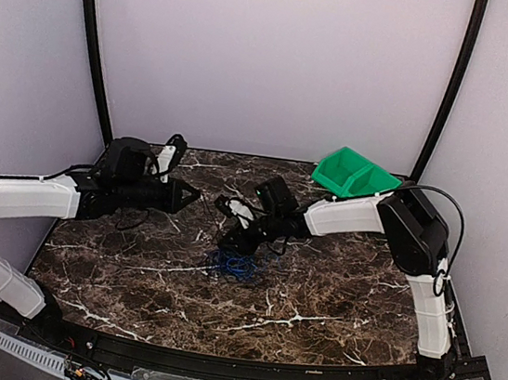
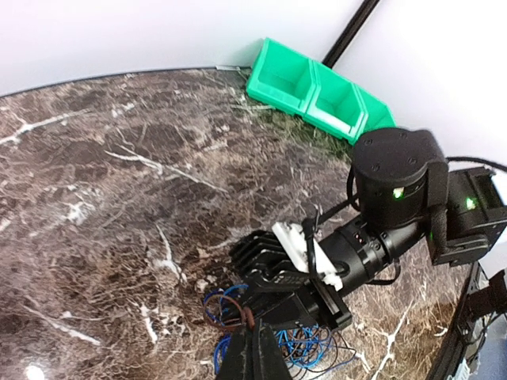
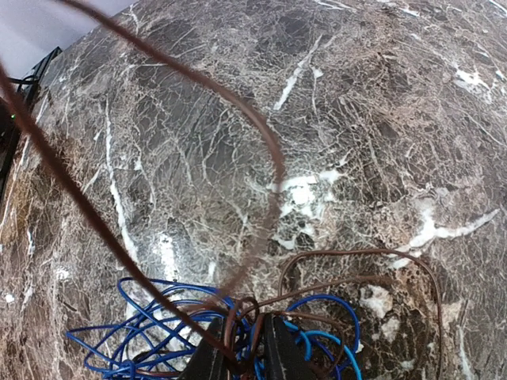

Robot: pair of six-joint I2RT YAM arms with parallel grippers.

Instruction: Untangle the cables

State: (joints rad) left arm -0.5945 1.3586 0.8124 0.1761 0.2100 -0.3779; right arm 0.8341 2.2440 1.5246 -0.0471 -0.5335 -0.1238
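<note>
Several thin cables (image 1: 235, 264) lie in a loose clump on the marble table (image 1: 342, 300), a little nearer the arms than its middle. Most of the clump is bright blue loops (image 3: 135, 336) spread flat on the stone, and a few dark brown strands (image 3: 372, 257) curl through and around them.

Right on top of the clump is the right gripper (image 3: 242, 358), pointing down into it from the far right. Its tips are at the far edge of the blue loops. Its jaws are drawn close, leaving only a narrow gap. Brown and blue strands run through that gap, but whether the tips are actually pinching them cannot be told.

Two long brown strands rise from the clump up and away to the left, blurred where they pass close to the right wrist camera. The left gripper (image 2: 255, 355) hangs above the table on the far left side of the clump, well apart from the blue loops. Its jaws are pressed fully together, with a brown strand running into the tips.

Off at the far right corner sits a green bin (image 1: 354, 173), well clear of the cables.
</note>
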